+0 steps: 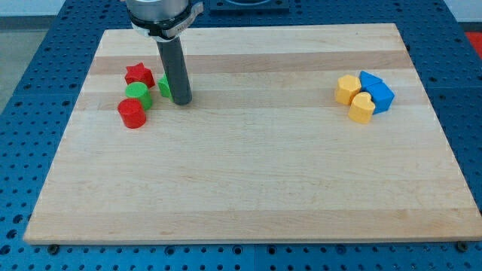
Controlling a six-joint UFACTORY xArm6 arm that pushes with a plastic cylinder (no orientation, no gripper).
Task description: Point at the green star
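Observation:
A green block [163,85], mostly hidden behind my rod, lies at the view's upper left; its shape cannot be made out. My tip [181,100] rests on the board just right of it, touching or nearly touching it. A red star [138,74] lies to the upper left of it. A green round block [138,94] sits left of my tip, with a red round block [131,113] just below it.
At the view's right lie a yellow block [347,89], a blue block [376,92] and a yellow heart-like block [362,107], packed together. The wooden board [248,173] sits on a blue perforated table.

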